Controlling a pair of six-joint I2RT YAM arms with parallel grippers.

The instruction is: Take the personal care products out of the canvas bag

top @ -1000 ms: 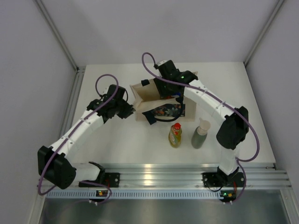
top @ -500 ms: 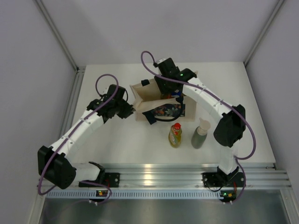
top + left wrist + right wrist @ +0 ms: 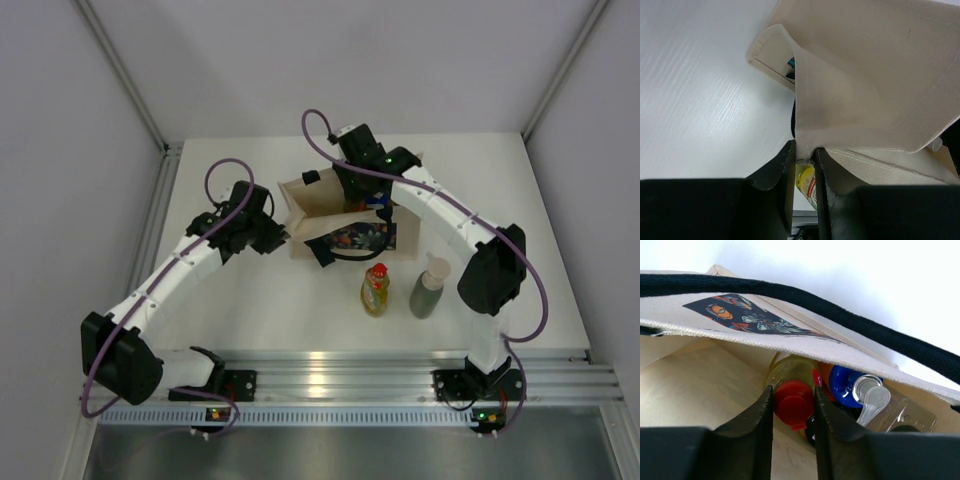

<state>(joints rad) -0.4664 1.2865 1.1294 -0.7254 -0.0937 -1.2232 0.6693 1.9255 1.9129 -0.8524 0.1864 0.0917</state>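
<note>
Where the left tool (image 3: 804, 152) stands: clamped together on a fold of the canvas bag (image 3: 308, 205) at its rim, so the mouth is held open.
Bag: upright at the middle of the worktop (image 3: 250, 300), print panel turned toward the arm bases.
Right tool (image 3: 793, 391): lowered into the bag mouth and closed against both sides of the red cap (image 3: 792, 404) of a yellow bottle (image 3: 785, 367).
Still inside: that bottle, with a blue-capped bottle (image 3: 842, 385) just beside it; others are only partly seen.
Already out: second yellow bottle (image 3: 375, 290) and grey-green bottle (image 3: 429, 287), standing near the front edge.
Step advice: the bottle is best drawn straight up. The cap alone is gripped, so tilt should be avoided. The black handle (image 3: 840, 322) and panel hem crossing above should be cleared.
Change noted: the right wrist and elbow are shifted slightly left compared with a second ago. The left arm, bag and standing bottles are unmoved.
</note>
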